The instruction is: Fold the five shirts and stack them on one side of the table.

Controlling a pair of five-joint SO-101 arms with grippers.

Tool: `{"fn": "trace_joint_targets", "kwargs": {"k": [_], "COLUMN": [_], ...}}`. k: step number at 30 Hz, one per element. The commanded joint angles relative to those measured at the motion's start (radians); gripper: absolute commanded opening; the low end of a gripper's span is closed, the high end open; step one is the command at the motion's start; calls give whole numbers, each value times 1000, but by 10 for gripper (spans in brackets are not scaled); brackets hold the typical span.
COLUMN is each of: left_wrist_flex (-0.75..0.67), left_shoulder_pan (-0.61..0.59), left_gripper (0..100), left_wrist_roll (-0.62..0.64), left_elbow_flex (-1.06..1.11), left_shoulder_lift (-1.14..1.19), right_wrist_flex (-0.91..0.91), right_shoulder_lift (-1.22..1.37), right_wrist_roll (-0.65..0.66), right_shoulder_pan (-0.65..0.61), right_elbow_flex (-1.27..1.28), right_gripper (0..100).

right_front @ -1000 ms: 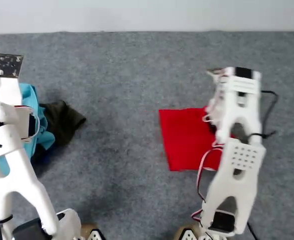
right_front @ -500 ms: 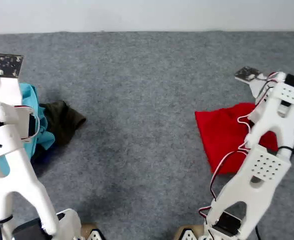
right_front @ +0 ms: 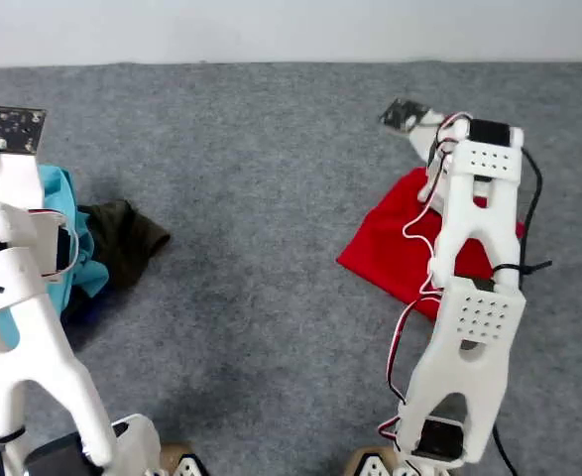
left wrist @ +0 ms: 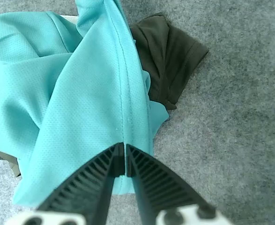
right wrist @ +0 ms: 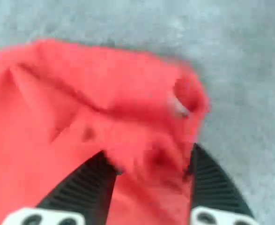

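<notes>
The bench [right_front: 261, 149] had a grey, felt-like top that ran from left to right across the whole high view. Along its far edge it met a pale wall [right_front: 271, 30] in a straight line.

At the far left lay a loose heap. The teal shirt [right_front: 67, 193] was crumpled on top. The dark shirt [right_front: 127, 238] poked out from under it on the right, flat on the bench. A bit of dark blue cloth [right_front: 80, 305] showed at the heap's near edge. The left arm [right_front: 18, 327] rose from the near left corner and stood over this heap. The left hand [left wrist: 124, 146] was pressed together, empty, held above the teal shirt.

The red shirt [right_front: 390, 253] lay on the right half, skewed with one corner pointing left, partly under the right arm [right_front: 474, 297]. That arm stretched from the near edge towards the far side. In the blurred right wrist view the right hand [right wrist: 149, 157] had its jaws partly apart, opening around a thick bunch of the red shirt.

A broad band of grey top separated the heap from the red shirt, which were well apart. More grey ran along the far side up to the wall. A narrower strip lay right of the red shirt. Both arm bases sat at the near edge.
</notes>
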Motion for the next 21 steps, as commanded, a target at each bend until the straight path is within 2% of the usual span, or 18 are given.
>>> {"fn": "trace_joint_targets", "kwargs": {"k": [1, 5, 8, 11, 15, 17, 21], "left_wrist_flex": [-12, -12, -11, -11, 8, 14, 14], "left_shoulder_pan": [5, 5, 6, 6, 5, 5, 5], "left_gripper": [15, 15, 15, 15, 15, 15, 15], "left_wrist_roll": [-8, -8, -8, -8, -8, -8, -8], "left_elbow_flex": [-35, -35, -35, -35, -35, -35, -35], "left_shoulder_lift": [-29, -29, -29, -32, -34, -32, -29], "right_wrist_flex": [41, 199, 332, 338, 338, 340, 338], "right_shoulder_lift": [-101, -120, -122, -127, -130, -159, -288], "right_wrist_roll": [-216, -425, -519, -605, -628, -631, -634], "right_shoulder_pan": [-24, -67, -105, -116, -119, -116, -116], "right_elbow_flex": [-114, -192, -233, -190, -106, -28, 172], "right_gripper": [251, 251, 248, 198, 1, 32, 12]}}
